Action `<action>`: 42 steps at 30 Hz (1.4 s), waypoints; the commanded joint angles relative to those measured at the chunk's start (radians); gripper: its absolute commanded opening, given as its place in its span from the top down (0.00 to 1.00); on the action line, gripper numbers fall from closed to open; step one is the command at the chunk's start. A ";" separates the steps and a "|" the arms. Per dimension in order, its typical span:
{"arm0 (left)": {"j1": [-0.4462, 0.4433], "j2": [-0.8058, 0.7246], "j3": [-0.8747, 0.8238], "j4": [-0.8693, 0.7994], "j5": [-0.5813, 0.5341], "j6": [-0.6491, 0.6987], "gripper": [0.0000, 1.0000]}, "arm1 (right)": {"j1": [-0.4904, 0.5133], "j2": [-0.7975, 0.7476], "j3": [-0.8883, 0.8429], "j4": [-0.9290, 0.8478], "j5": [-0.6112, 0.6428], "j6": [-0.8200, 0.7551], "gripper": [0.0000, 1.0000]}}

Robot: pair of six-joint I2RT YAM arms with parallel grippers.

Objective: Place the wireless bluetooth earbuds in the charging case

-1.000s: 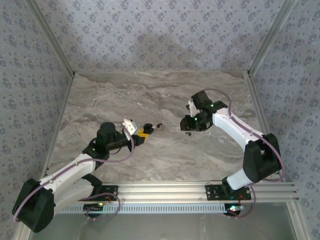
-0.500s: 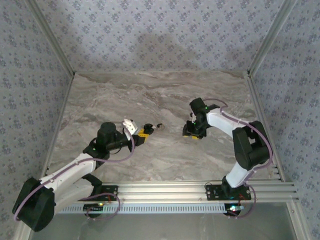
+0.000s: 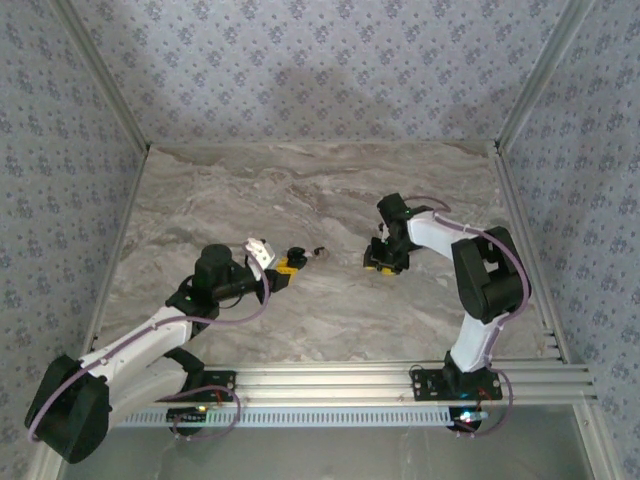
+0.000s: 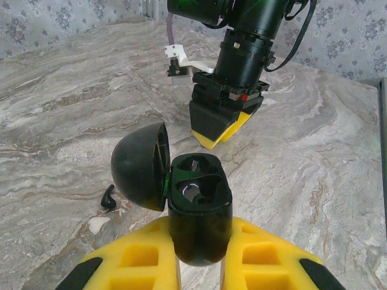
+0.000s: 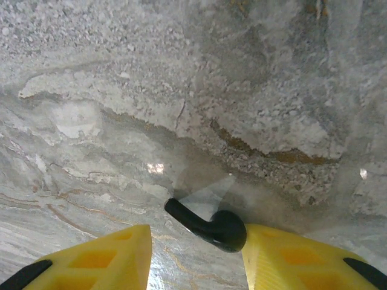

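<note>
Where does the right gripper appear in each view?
Top external: right gripper right of centre, tips pointing down.
Left wrist: upper middle, beyond the open charging case.
Right wrist: yellow fingers along the bottom edge, flanking a black earbud.
Shared landmark: the marble table.

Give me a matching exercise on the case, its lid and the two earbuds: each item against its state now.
1. black plastic charging case
2. black domed lid
3. black earbud near the lid
4. black earbud in the right wrist view

a. on the marble table between the open right tool's jaws
b. swung open sideways
c. clamped in the left tool, sockets empty
d. loose on the table, untouched

Pairs: 1-c, 2-b, 3-d, 4-a
</note>
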 commanded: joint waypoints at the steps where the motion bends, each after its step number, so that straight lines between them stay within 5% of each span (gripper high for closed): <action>1: 0.006 -0.018 0.023 -0.005 -0.013 0.006 0.87 | -0.006 0.039 0.048 0.100 0.014 0.001 0.55; 15: 0.006 -0.024 0.020 -0.009 -0.020 0.007 0.87 | -0.004 0.029 0.088 0.114 0.013 -0.019 0.58; 24: 0.006 -0.021 0.019 -0.008 -0.017 0.007 0.87 | 0.012 -0.018 0.175 -0.143 0.174 -0.071 0.55; 42: 0.006 -0.019 0.024 -0.013 -0.014 0.010 0.88 | 0.060 0.124 0.252 -0.197 0.166 -0.104 0.60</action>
